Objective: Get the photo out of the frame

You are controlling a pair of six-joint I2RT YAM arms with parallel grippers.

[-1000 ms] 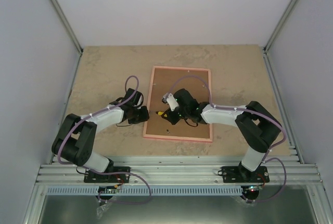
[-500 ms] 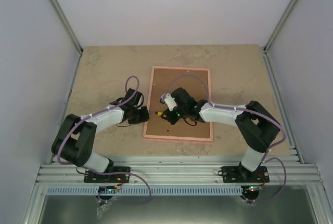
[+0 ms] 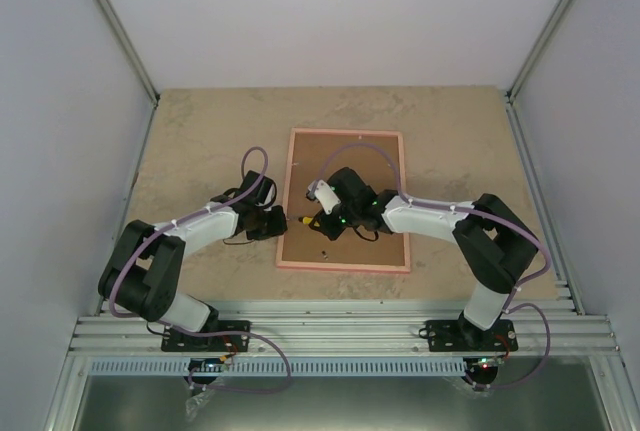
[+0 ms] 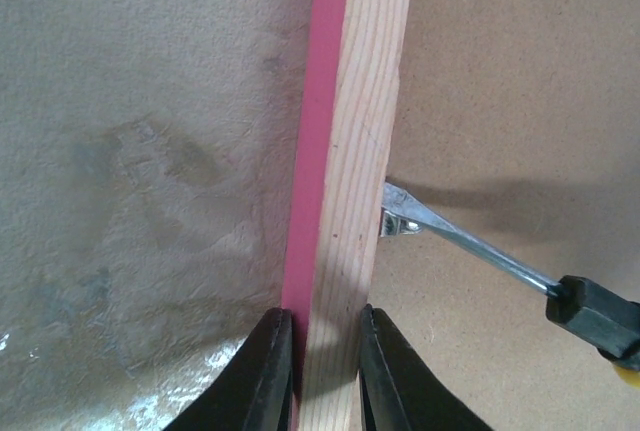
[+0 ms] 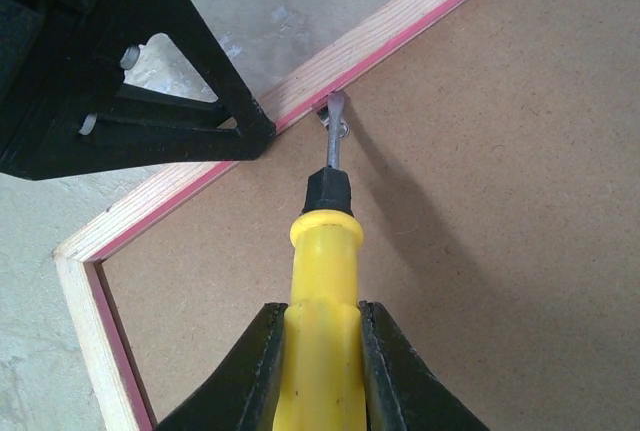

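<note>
The pink frame lies face down on the table with its brown fibreboard back up. The photo is hidden beneath that back. My left gripper is shut on the frame's left rail, one finger on each side. My right gripper is shut on a yellow-handled screwdriver. The screwdriver's blade tip touches a small metal tab at the rail's inner edge. The tab and the blade also show in the left wrist view.
The table top is beige and mottled, with grey walls on three sides. A ribbed metal rail runs along the near edge by the arm bases. Purple cables loop above both wrists.
My right gripper with the screwdriver has shifted slightly left, toward the rail. My left gripper has stayed clamped on the rail.
</note>
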